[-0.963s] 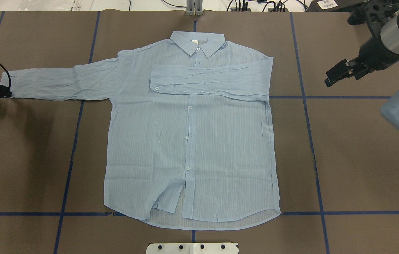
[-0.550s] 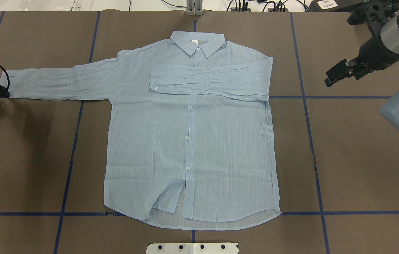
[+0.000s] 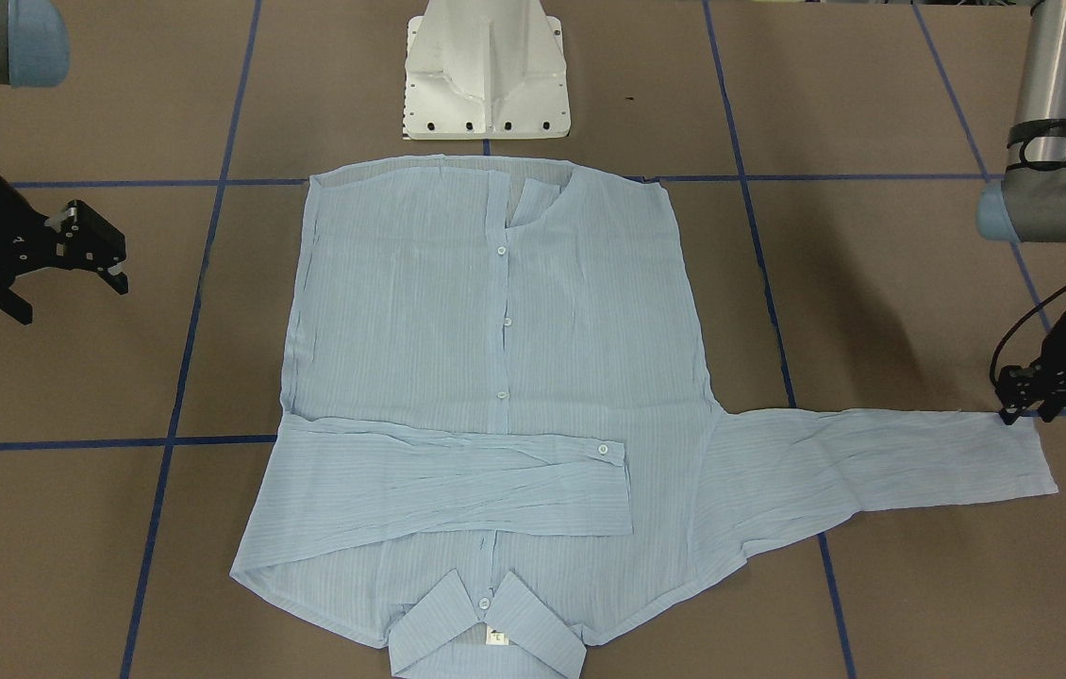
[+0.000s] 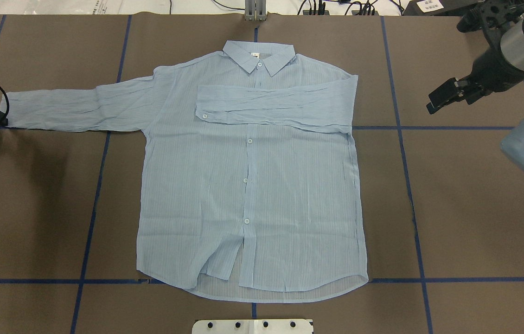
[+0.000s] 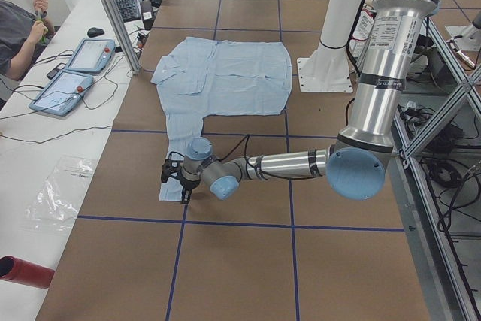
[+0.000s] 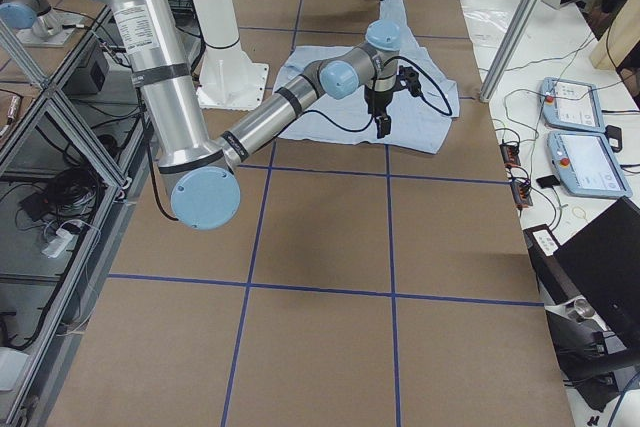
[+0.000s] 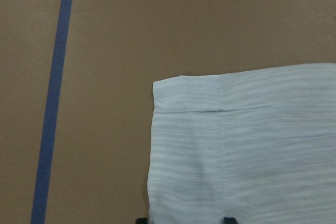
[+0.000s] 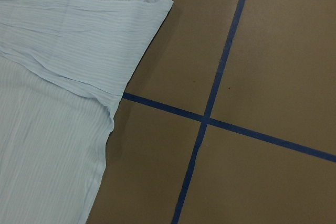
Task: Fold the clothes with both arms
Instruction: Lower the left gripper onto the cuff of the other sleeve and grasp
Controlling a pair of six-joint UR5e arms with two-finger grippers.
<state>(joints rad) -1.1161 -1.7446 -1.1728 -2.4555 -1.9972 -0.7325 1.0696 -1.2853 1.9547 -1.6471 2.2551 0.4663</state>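
The pale blue striped shirt (image 4: 248, 185) lies flat and buttoned on the brown table, with its collar at the far edge. One sleeve is folded across the chest (image 4: 276, 104). The other sleeve (image 4: 76, 109) stretches out flat to the left. My left gripper (image 4: 2, 121) is low at that sleeve's cuff, also seen from the front (image 3: 1024, 413). In the left wrist view the cuff (image 7: 236, 156) lies on the table and two fingertips (image 7: 228, 220) stand apart at the bottom edge. My right gripper (image 4: 433, 103) is open and empty, hovering right of the shirt's shoulder (image 3: 113, 259).
The white pedestal base (image 3: 486, 85) stands at the near edge by the shirt's hem. Blue tape lines (image 4: 401, 127) grid the brown table cover. A metal post (image 4: 255, 11) stands behind the collar. Tablets (image 5: 75, 73) lie on the operators' desk alongside.
My left gripper has moved a little to the left along the cuff end of the stretched sleeve. The right arm and the rest of the shirt have hardly moved.
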